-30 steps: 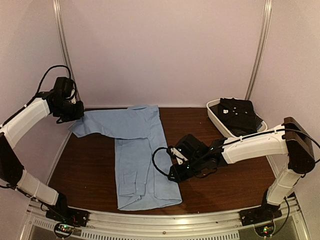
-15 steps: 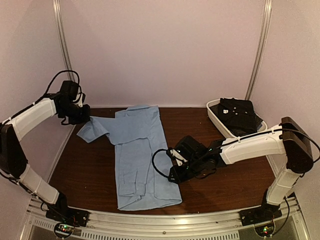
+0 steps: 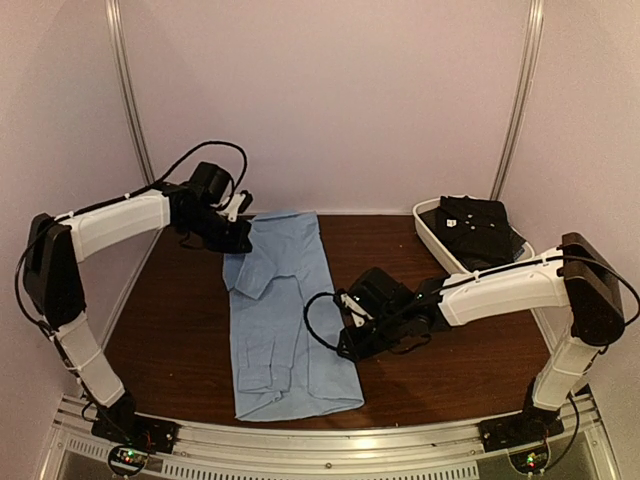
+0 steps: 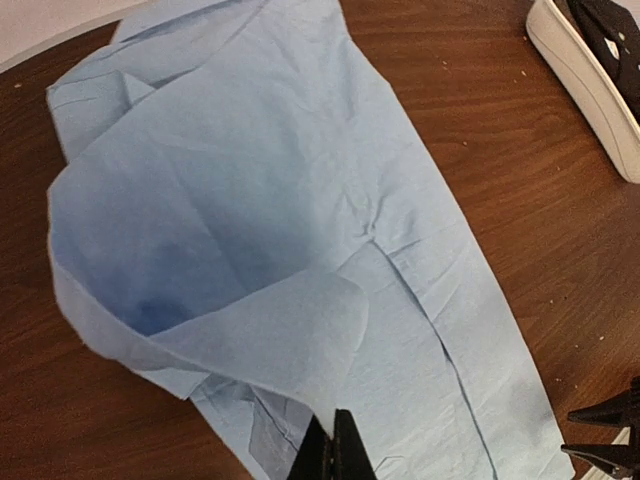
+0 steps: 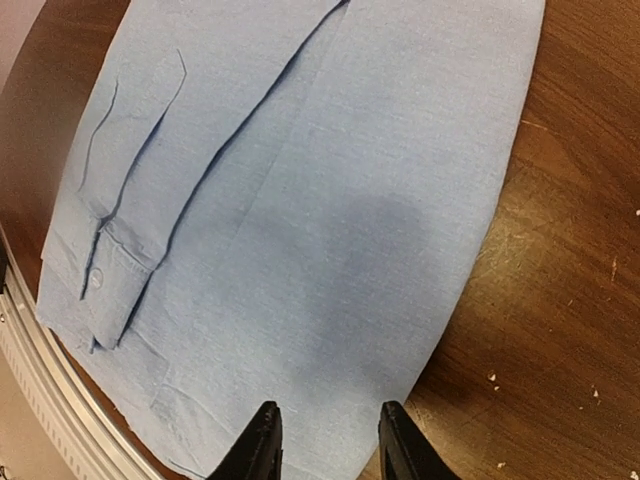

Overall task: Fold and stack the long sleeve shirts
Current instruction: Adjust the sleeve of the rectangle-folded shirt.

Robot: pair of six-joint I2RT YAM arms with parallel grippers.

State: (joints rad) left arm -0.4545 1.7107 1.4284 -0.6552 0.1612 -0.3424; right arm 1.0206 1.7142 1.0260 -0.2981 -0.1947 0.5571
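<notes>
Folding is partway: the light blue shirt lies lengthwise on the worktop with one sleeve folded in, the left pincer clamps the other sleeve over the body, the right pincer stands wide at the shirt's edge, and stacking is not yet done.

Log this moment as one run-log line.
step: sleeve fold | left jaws: shut on sleeve of shirt, held over body | right jaws: open over shirt's right edge | tub: dark garment inside

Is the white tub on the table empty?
No, the top view shows dark folded clothing lying inside the white tub.
</notes>
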